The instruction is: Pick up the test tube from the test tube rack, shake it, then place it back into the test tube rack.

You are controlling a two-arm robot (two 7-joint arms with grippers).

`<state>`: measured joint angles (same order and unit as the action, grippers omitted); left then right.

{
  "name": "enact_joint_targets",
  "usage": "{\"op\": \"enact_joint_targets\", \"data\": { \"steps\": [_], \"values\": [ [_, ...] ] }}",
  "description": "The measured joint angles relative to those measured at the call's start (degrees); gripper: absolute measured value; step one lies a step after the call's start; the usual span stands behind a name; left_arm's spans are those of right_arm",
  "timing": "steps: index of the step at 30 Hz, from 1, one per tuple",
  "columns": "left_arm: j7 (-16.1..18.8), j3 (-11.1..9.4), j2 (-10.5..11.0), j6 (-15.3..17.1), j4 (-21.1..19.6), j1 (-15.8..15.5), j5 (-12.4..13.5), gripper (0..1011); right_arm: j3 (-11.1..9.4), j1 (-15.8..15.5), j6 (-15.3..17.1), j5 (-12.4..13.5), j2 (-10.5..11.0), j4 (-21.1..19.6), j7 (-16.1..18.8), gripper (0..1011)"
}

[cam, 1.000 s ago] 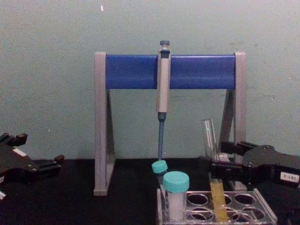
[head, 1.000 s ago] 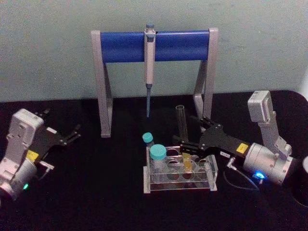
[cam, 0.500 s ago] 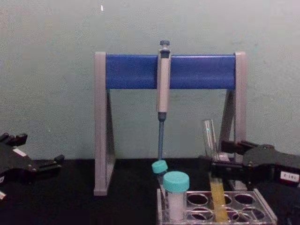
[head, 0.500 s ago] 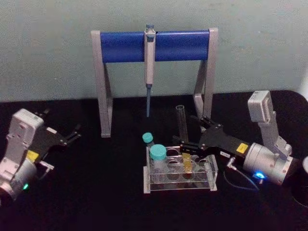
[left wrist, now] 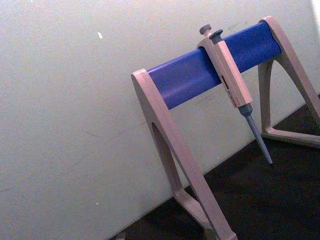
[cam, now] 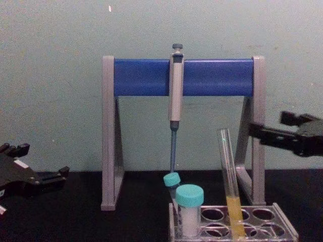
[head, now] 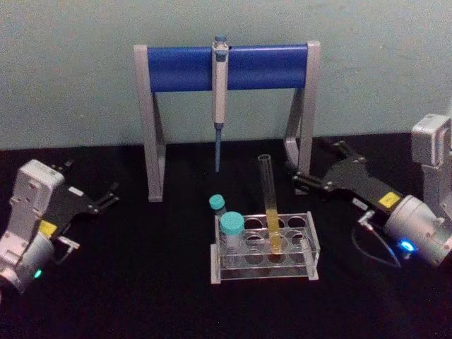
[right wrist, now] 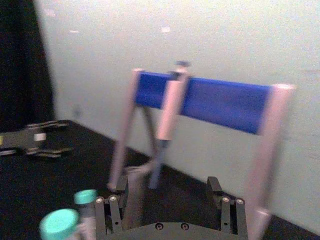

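Observation:
The test tube (head: pixel 269 201), a tall clear glass tube with yellow liquid low down, stands leaning slightly in the test tube rack (head: pixel 263 271) at the table's middle. The chest view shows the test tube (cam: pixel 228 174) rising from the clear rack (cam: pixel 288 233). My right gripper (head: pixel 315 167) hangs open to the right of the tube and a little behind it, well apart from it, with nothing between its fingers (right wrist: pixel 107 209). From the chest, that right gripper (cam: pixel 269 124) is above the rack's height. My left gripper (head: pixel 92 178) rests open at the far left.
A grey-and-blue pipette stand (head: pixel 226 67) holding a pipette (head: pixel 219 92) stands behind the rack. A wide teal-capped vial (head: pixel 232 229) and a small teal-capped tube (head: pixel 217 206) sit in the rack's left end. Black tabletop spreads in front and to the left.
My right gripper has let go of the test tube, opened, and drawn back to the right and upward. The tube now stands free in the rack. The left arm has not moved.

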<state>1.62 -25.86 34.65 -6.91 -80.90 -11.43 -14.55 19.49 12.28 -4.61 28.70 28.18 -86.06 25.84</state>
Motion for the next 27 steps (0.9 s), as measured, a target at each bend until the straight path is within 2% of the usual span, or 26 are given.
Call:
{"op": "enact_joint_targets", "data": {
  "steps": [2,5,9,14,22,27],
  "values": [
    [0.00,0.00,0.00,0.00,0.00,0.00,0.00,1001,-1.59,-1.50,1.06,-1.08,-0.07,-1.53,-3.81,1000],
    [0.00,0.00,0.00,0.00,0.00,0.00,0.00,1001,-2.84,-2.61,2.91,-2.82,-0.39,-2.24,-7.99,1000],
    [0.00,0.00,0.00,0.00,0.00,0.00,0.00,1001,-3.47,-3.19,5.85,-5.59,-1.14,-1.81,-12.75,1000],
    [0.00,0.00,0.00,0.00,0.00,0.00,0.00,1001,-3.73,-3.15,9.46,-8.20,-2.58,0.33,-16.78,1000],
    [0.00,0.00,0.00,0.00,0.00,0.00,0.00,1001,-3.63,-2.40,11.93,-10.54,-4.28,3.35,-18.50,1000],
    [0.00,0.00,0.00,0.00,0.00,0.00,0.00,1001,-3.65,-2.31,12.09,-10.67,-4.39,3.59,-18.52,1000]
  ]
}}
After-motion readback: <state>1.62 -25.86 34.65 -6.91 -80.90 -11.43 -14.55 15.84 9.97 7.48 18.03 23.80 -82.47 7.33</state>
